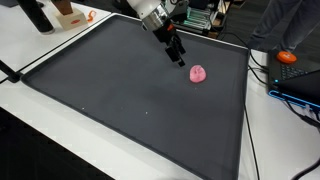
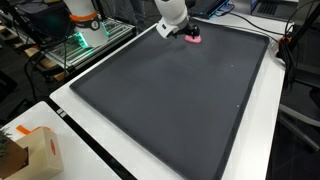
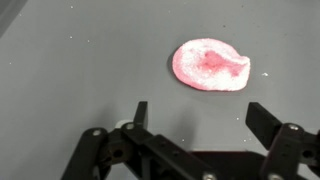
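A small pink, flat, rounded object (image 3: 209,66) lies on the dark grey mat (image 3: 80,70). In the wrist view it sits just ahead of my gripper (image 3: 200,115), whose two black fingers are spread apart with nothing between them. In both exterior views the gripper (image 1: 179,59) (image 2: 185,33) hovers low over the mat, right beside the pink object (image 1: 198,75) (image 2: 194,39) and apart from it.
The mat (image 1: 130,95) covers a white table (image 1: 40,55). An orange object (image 1: 288,57) and cables lie past the mat's edge. A cardboard box (image 2: 35,152) stands at a table corner. Equipment with green lights (image 2: 75,42) stands beside the table.
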Robot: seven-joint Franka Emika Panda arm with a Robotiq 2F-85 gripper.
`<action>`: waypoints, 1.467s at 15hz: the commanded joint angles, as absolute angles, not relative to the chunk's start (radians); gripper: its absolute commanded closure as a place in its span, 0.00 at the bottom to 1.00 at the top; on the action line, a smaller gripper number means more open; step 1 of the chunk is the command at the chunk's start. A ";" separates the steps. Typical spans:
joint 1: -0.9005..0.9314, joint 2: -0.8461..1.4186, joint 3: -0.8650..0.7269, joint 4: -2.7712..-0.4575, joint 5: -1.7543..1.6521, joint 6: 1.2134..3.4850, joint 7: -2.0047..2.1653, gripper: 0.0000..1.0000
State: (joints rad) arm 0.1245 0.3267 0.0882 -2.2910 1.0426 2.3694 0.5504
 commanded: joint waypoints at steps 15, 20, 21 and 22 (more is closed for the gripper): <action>0.258 0.162 0.108 -2.234 0.530 2.355 1.192 0.00; 0.270 0.138 0.136 -2.174 0.330 2.335 1.376 0.00; 0.271 0.136 0.140 -2.165 0.298 2.332 1.400 0.00; 0.268 0.135 0.147 -2.151 0.284 2.315 1.400 0.00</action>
State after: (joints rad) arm 0.2691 0.1504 0.1348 -2.1743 0.3599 2.3613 1.3402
